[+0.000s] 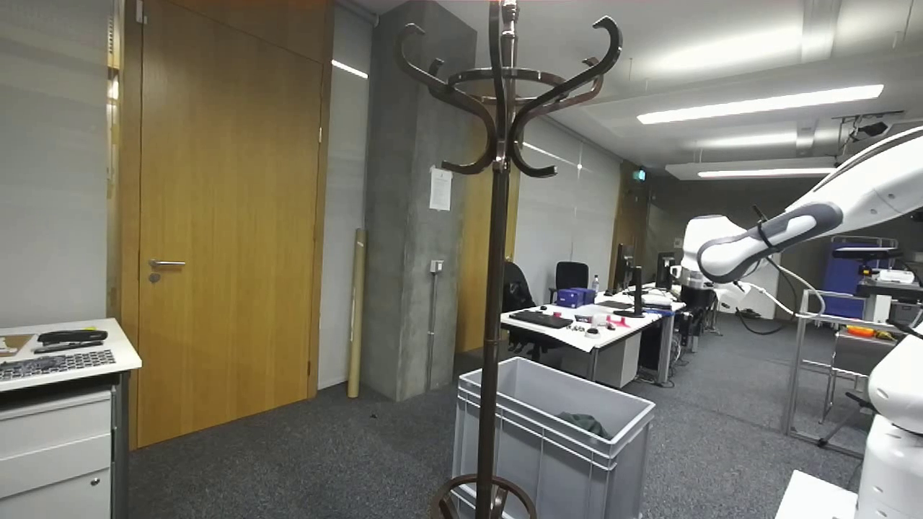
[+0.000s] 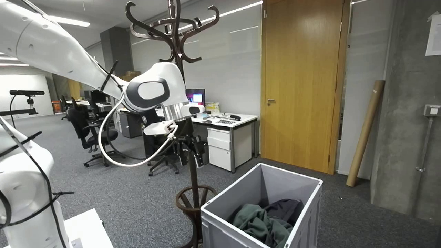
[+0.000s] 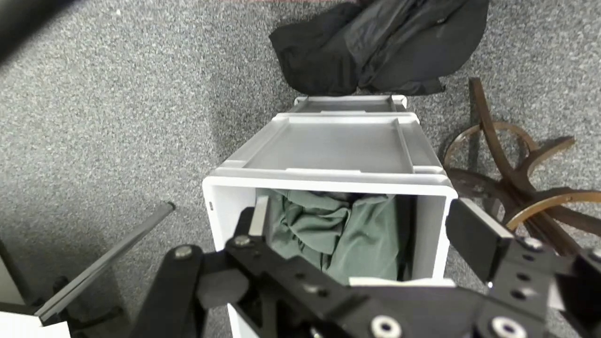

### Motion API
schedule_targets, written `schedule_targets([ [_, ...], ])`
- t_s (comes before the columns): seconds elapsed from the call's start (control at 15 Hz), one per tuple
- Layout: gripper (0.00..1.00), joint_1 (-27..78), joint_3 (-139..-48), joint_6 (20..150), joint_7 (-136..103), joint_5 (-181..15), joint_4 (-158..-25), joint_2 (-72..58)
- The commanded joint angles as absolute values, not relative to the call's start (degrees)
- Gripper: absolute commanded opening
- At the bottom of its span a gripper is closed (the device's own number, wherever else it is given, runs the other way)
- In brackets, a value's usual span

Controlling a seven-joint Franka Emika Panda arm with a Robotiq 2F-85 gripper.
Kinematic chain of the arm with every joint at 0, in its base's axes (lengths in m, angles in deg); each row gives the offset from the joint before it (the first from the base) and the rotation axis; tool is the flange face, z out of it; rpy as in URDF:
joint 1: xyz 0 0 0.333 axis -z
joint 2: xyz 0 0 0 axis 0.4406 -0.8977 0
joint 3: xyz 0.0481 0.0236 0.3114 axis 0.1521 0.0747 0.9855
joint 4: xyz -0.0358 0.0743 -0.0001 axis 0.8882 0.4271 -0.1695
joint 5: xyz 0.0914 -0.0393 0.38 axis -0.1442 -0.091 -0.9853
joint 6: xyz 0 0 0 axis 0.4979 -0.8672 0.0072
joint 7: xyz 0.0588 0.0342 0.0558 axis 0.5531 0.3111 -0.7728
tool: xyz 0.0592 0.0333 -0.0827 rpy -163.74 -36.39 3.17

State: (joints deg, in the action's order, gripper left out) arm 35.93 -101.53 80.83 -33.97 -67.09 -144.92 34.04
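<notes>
Grey speckled carpet (image 3: 117, 117) fills the wrist view's upper left. At lower centre my black two-finger gripper (image 3: 372, 217) holds nothing, jaws wide apart, well clear of the crumpled green cloth (image 3: 366, 239). I judge it light, soft and limp, best pinched at a raised fold. It lies inside a grey plastic crate (image 3: 328, 183), beside near-black fabric (image 2: 286, 208) in an exterior view's lower right.

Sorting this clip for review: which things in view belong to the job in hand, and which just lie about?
Likely involved:
open end effector
gray crate
green cloth inside
perhaps coat rack
perhaps black cloth beside crate

Likely lying about:
cardboard tube
office chair
white desk
</notes>
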Motion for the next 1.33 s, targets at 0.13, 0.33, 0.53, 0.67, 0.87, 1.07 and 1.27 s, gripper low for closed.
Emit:
schedule_targets([
  [0.13,1.00,36.54,-100.53,86.04,-33.98,-67.69,-148.65,39.31],
  [0.33,1.00,36.54,-100.45,86.17,-34.00,-67.71,-149.44,40.31],
  [0.53,1.00,36.54,-100.45,86.17,-33.99,-67.69,-149.42,39.68],
  [0.67,1.00,36.54,-100.45,86.18,-33.99,-67.69,-149.41,39.58],
  [0.87,1.00,36.54,-100.45,86.18,-33.99,-67.69,-149.41,39.54],
  [1.07,1.00,36.54,-100.45,86.18,-33.99,-67.69,-149.40,39.53],
  [1.27,1.00,36.54,-100.45,86.18,-33.99,-67.69,-149.40,39.53],
])
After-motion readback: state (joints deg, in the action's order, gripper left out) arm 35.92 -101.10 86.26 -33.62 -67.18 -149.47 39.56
